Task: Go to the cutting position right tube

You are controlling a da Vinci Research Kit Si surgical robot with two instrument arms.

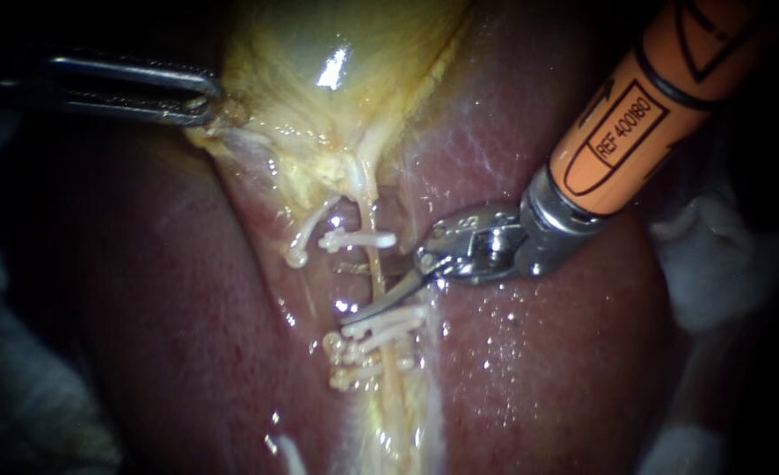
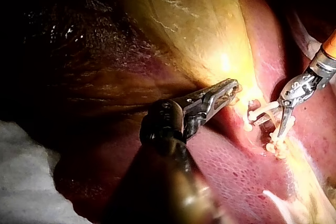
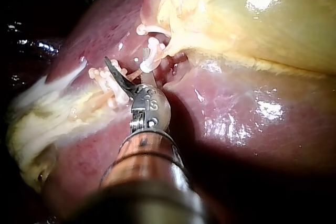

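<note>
Nearest, a cluster of lower clips (image 1: 379, 339) crosses the right tube (image 1: 374, 259) on the liver (image 1: 539, 378). Just beyond them the right instrument (image 1: 359, 290) has its pincer released, blades apart, and the thin pale tube runs through the gap between them; whether either blade touches it I cannot tell. Past the blades sits the upper clip (image 1: 359, 239). Farthest, the left instrument (image 1: 214, 98) has its pincer clenched on the yellow edge of the gallbladder (image 1: 319, 105).
</note>
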